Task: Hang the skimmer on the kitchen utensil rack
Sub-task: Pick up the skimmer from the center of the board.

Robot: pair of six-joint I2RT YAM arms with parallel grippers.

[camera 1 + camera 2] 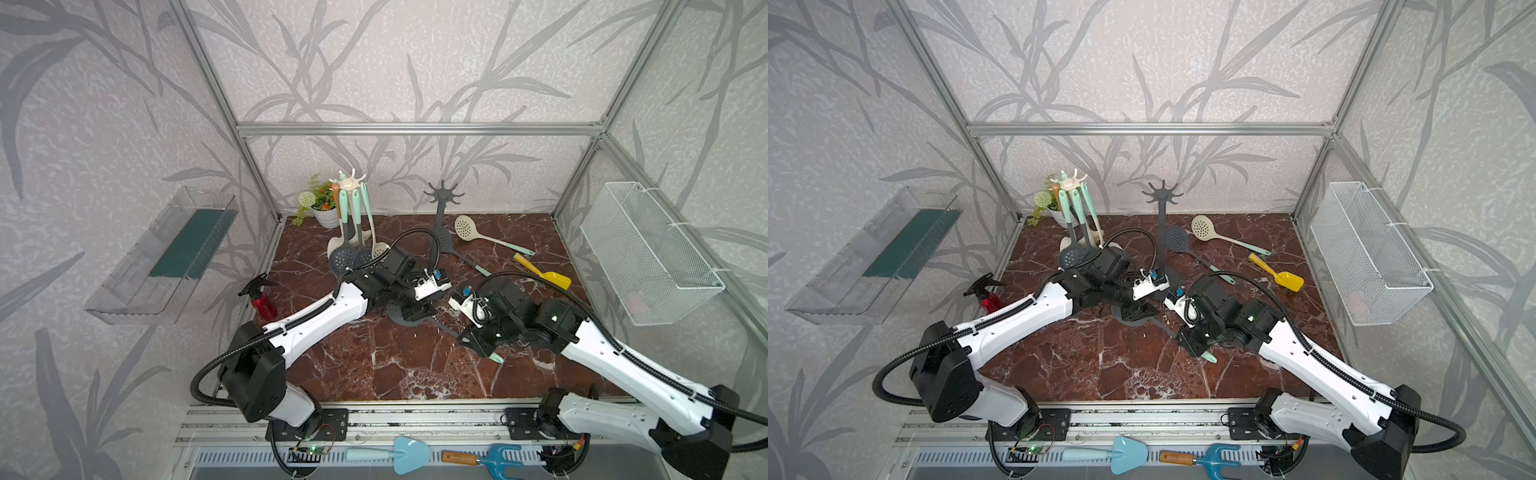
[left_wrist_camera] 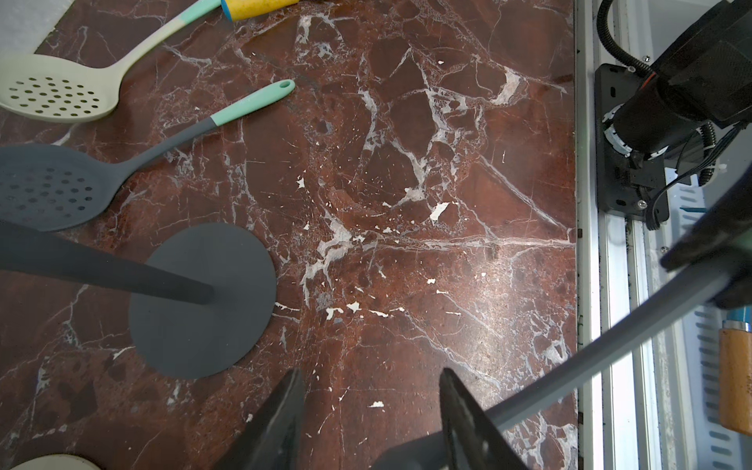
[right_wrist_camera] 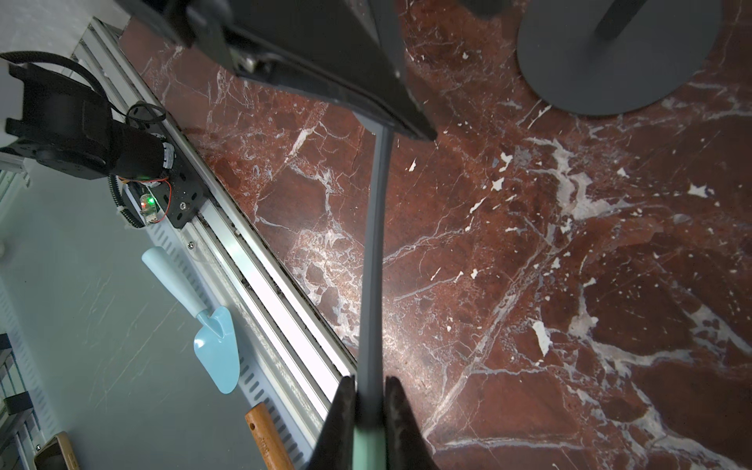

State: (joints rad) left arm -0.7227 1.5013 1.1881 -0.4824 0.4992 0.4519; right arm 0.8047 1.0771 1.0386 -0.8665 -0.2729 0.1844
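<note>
My right gripper (image 3: 370, 382) is shut on the skimmer's grey handle (image 3: 372, 244), just above its mint end (image 1: 496, 358). The skimmer runs left from that gripper (image 1: 482, 349) to its dark round head (image 1: 397, 316), seen in both top views (image 1: 1121, 313). My left gripper (image 2: 372, 374) hovers at that head (image 1: 417, 311); its jaws stand apart, the head's edge lies against one finger (image 2: 460, 407), and bare marble shows between them. They do not clamp the head. The dark grey kitchen utensil rack (image 1: 442, 195) stands just behind, hooks bare, its round base (image 2: 203, 301) beside my left fingers.
Another grey skimmer (image 1: 446, 241), a cream one (image 1: 465, 226) and a yellow scoop (image 1: 552, 278) lie at the back right. A white rack of utensils (image 1: 349, 187) and a plant pot stand back left, a red spray bottle (image 1: 262, 301) at the left edge, a wire basket (image 1: 648, 249) on the right wall.
</note>
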